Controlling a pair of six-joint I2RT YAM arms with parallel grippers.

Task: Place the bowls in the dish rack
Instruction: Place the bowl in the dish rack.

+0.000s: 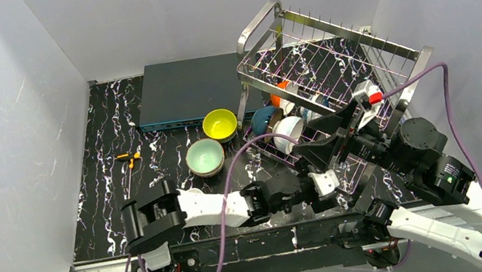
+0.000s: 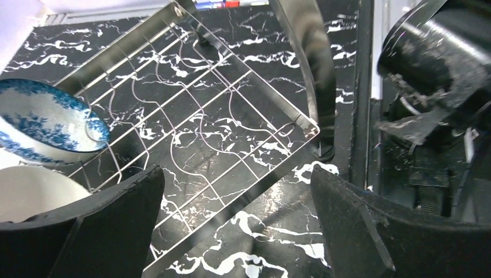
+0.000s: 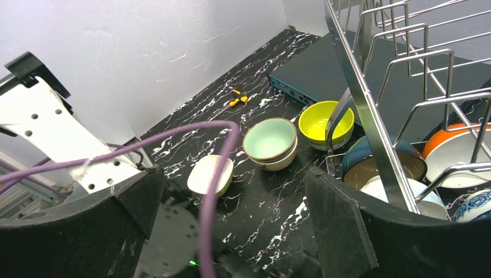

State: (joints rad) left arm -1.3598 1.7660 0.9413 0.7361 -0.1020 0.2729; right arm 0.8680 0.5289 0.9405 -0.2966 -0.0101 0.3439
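Left wrist view: left tool (image 2: 236, 176) spread wide over dish rack (image 2: 121, 46) corner edge; right tool (image 3: 231, 176) likewise apart.

The left arm (image 1: 206, 208) stretches low to the right, nearly straight. The left end effector (image 2: 236, 179) stands wide apart and empty. The right arm (image 1: 461, 232) rises, elbow bent, pointing left. The right end effector (image 3: 234, 179) is spread wide, gripping nothing.

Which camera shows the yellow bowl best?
The top external view shows it best. There the yellow bowl appears whole, just in front of the dark box. The right wrist view shows it closer, but a bar of the dish rack crosses it. The left wrist view does not show it.
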